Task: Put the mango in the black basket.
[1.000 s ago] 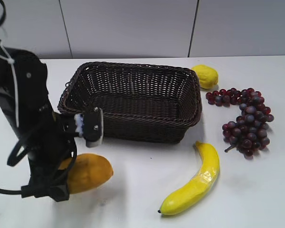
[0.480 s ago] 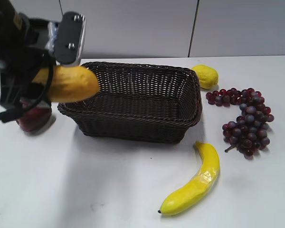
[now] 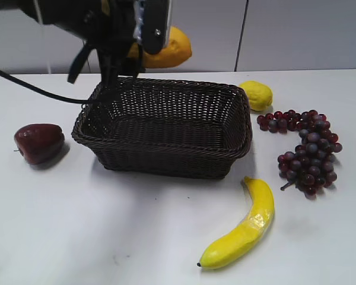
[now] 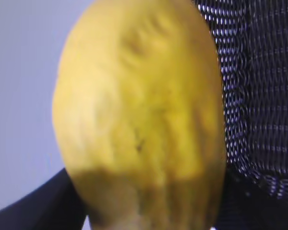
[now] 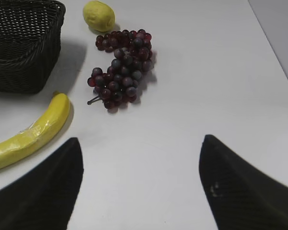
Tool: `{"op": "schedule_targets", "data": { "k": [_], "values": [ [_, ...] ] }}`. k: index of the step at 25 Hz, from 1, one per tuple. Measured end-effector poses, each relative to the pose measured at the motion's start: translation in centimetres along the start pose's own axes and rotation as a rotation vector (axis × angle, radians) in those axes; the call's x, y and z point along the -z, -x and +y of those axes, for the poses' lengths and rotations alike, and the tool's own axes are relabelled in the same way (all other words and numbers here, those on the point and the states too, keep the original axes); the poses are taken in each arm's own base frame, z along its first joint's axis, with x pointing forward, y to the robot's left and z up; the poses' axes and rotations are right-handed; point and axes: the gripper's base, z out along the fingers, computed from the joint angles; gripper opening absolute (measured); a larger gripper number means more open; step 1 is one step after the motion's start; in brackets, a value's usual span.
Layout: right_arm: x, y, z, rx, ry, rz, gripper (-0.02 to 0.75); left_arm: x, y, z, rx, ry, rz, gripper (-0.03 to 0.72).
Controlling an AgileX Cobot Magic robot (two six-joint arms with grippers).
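one mango (image 3: 169, 48), one black basket (image 3: 166, 127)

Mangoes: one (image 3: 166, 48), held up in my left claw (image 3: 143, 40)
Baskets: one black basket (image 3: 166, 126)
Bananas: one (image 3: 242, 228)
Lemons: one (image 3: 256, 95)
Grape bunches: one (image 3: 304, 149)
Dark red fruits: one (image 3: 38, 142)
My claws I can see: two, the right claw (image 5: 141, 184) empty

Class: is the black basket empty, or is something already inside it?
Empty: the black basket shows only bare weave inside; the mango hangs above its rim in the left pincer.
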Motion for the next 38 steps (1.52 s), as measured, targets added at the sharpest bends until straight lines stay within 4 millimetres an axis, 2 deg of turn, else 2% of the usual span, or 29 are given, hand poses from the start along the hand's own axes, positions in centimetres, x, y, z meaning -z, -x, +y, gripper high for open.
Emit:
{"op": "schedule_targets", "data": {
  "k": [4, 8, 15, 19, 26, 29, 31, 34, 38],
  "values": [
    [0.0, 0.0, 0.0, 0.000, 0.000, 0.000, 0.575, -4.4, 0.0, -1.8, -0.010, -0.056, 0.003, 0.529],
    [0.0, 0.0, 0.0, 0.000, 0.000, 0.000, 0.575, -6.8, -0.1, -3.7, 0.008, -0.124, 0.010, 0.529],
    [0.0, 0.0, 0.0, 0.000, 0.000, 0.000, 0.575, -7.0, 0.3, -4.0, 0.147, -0.152, -0.027, 0.529],
    [0.0, 0.0, 0.0, 0.000, 0.000, 0.000, 0.575, -6.7, 0.4, -4.0, 0.155, -0.166, -0.025, 0.641],
    [0.0, 0.0, 0.0, 0.000, 0.000, 0.000, 0.575, -3.9, 0.5, -2.2, 0.158, -0.123, -0.037, 0.648],
    [0.0, 0.0, 0.0, 0.000, 0.000, 0.000, 0.575, -1.4, 0.2, -0.7, 0.180, -0.089, -0.040, 0.627],
    [0.0, 0.0, 0.0, 0.000, 0.000, 0.000, 0.575, 0.5, -0.6, 0.4, 0.271, -0.056, -0.032, 0.597],
    [0.0, 0.0, 0.0, 0.000, 0.000, 0.000, 0.575, 3.5, -3.4, 2.0, 0.539, -0.006, 0.008, 0.557],
    [0.0, 0.0, 0.0, 0.000, 0.000, 0.000, 0.575, 6.8, -9.2, 3.1, 0.952, 0.013, 0.137, 0.532]
  ]
}}
